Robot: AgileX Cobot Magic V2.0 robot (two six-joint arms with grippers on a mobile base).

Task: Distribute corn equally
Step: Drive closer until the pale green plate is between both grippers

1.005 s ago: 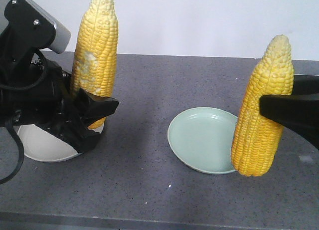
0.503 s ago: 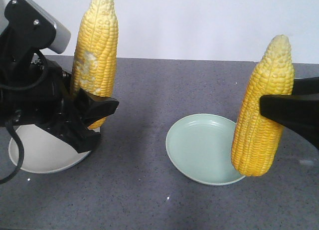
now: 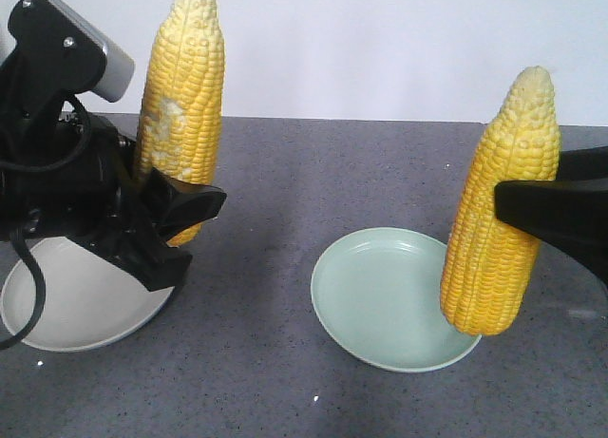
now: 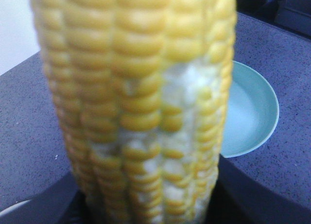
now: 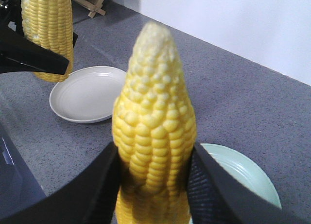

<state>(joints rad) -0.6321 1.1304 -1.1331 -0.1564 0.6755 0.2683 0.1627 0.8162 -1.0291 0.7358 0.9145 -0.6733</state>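
a dark grey speckled countertop [image 3: 285, 219] runs back to a plain white wall. two shallow round plates lie directly on it, well apart from each other: a white plate [image 3: 66, 310] toward the left of the front view, partly hidden, and a pale green plate [image 3: 380, 300] toward the right. in the right wrist view a small wooden rack [image 5: 92, 3] stands on the far end of the counter, only partly in frame.

Grey speckled countertop against a plain white wall

The dark grey countertop [image 3: 285, 172] spans every view, flecked with pale specks; a bare white wall [image 3: 380, 39] rises behind it; a small wooden rack [image 5: 92, 3] stands at the far corner; light is even, shadows soft.
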